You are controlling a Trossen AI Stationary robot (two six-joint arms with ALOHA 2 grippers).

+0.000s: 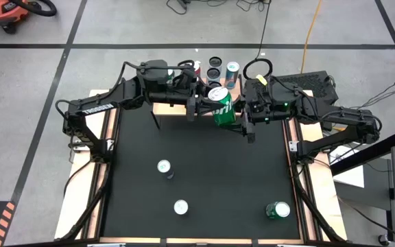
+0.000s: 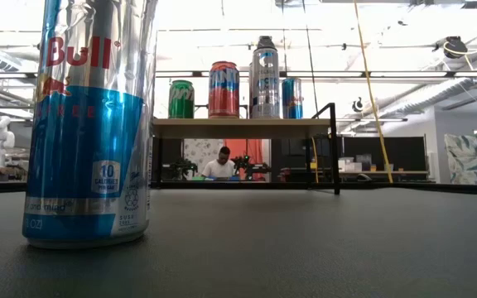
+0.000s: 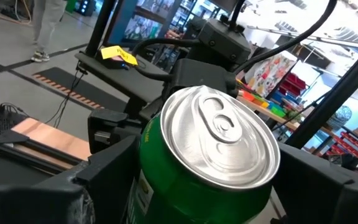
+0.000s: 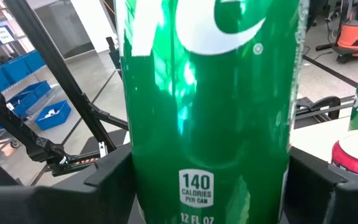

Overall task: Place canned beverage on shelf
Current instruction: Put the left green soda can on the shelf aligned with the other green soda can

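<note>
Both grippers meet at the far table edge, operator. Left gripper (image 1: 204, 104) clamps the green Sprite can (image 1: 221, 106) at its lid end; right gripper (image 1: 242, 118) has its fingers (image 4: 328, 180) pressed on the can's flanks. You see the can tilted, held above the table beside the shelf (image 2: 238, 127).

Nearest: blue Red Bull can (image 2: 93, 124), upright on the black table (image 1: 204, 178).
Farther: the shelf carries a green can (image 2: 181, 99), red can (image 2: 224, 89), silver can (image 2: 265, 78), blue can (image 2: 291, 98).
Beyond: a person (image 2: 221, 165).
</note>
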